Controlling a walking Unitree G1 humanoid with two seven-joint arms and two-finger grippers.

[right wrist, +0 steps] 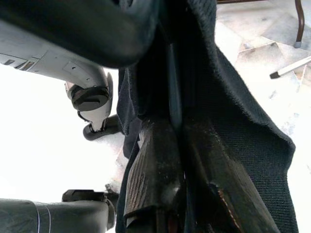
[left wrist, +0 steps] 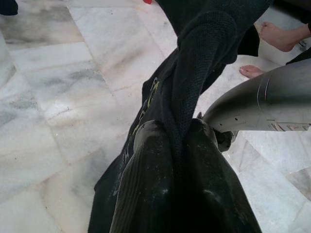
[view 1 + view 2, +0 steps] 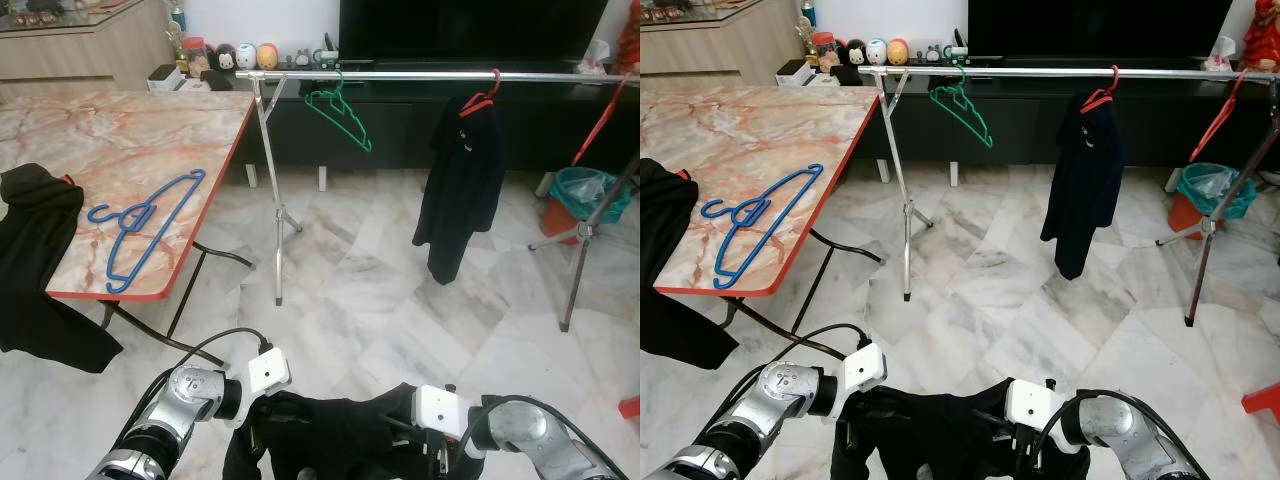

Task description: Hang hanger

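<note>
From the head views, a black garment (image 3: 330, 435) hangs low between both arms, well short of the rail (image 3: 440, 75); its loose cloth could drag or snag. At the left wrist, the left pincer (image 2: 180, 141) pinches dark knit fabric. At the right wrist, the right pincer (image 1: 180, 141) clamps cloth around a thin dark bar, possibly the hanger.
</note>
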